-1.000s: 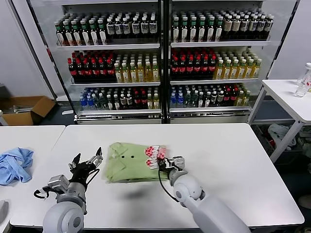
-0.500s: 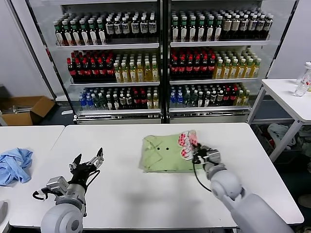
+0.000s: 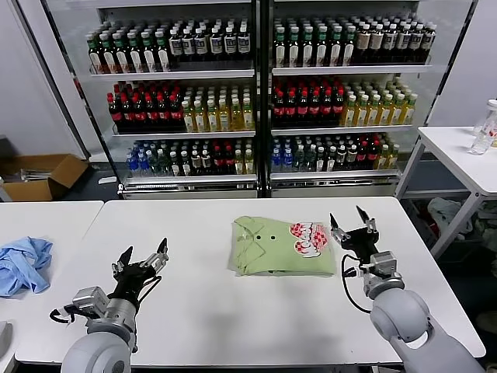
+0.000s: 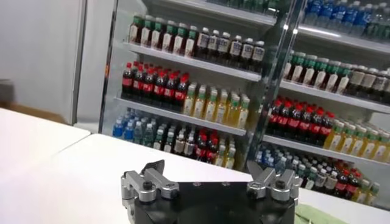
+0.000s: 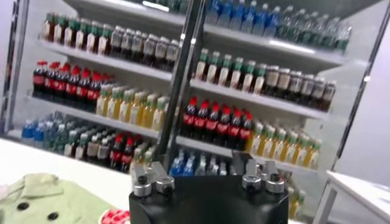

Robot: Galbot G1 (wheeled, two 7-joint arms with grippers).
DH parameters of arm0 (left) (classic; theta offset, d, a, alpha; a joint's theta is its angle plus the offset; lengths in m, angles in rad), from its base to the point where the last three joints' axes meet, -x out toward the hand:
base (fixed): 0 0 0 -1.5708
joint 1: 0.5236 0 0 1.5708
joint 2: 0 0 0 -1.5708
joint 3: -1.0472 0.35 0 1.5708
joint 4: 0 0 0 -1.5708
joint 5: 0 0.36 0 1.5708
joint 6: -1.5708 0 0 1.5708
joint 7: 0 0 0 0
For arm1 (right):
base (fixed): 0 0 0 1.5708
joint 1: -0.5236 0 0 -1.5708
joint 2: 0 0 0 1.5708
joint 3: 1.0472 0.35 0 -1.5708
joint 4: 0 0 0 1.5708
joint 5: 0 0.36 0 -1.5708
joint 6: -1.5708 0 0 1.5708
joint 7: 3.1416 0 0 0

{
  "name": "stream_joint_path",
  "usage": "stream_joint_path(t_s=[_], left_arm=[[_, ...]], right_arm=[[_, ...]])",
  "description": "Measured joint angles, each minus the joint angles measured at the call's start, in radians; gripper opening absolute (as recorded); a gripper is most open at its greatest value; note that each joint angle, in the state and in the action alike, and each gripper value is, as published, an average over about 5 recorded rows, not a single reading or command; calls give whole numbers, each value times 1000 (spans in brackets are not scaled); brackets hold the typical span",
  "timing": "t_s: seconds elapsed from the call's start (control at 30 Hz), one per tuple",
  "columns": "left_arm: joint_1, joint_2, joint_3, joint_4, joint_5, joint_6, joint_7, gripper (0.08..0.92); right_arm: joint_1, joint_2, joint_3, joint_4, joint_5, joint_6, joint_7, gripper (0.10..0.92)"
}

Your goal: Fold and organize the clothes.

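Green cotton shirt (image 3: 284, 246), folded (rectangular), white table (image 3: 233, 311)

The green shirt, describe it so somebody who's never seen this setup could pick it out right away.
On the big white table in front of the drink coolers, look right of centre, just left of the open right gripper. The green shirt lies there folded into a neat rectangle, collar and dark buttons up. Its red-and-white patch sets it apart from the crumpled blue garment on the left-hand table.
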Motion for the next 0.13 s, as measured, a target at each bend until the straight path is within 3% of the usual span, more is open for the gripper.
stream_joint_path(t_s=[0.13], left_arm=[[6,7,-1,-7,8,-5,8,822]], right_arm=[[-28,0,27,25,-7,15,-1,788]])
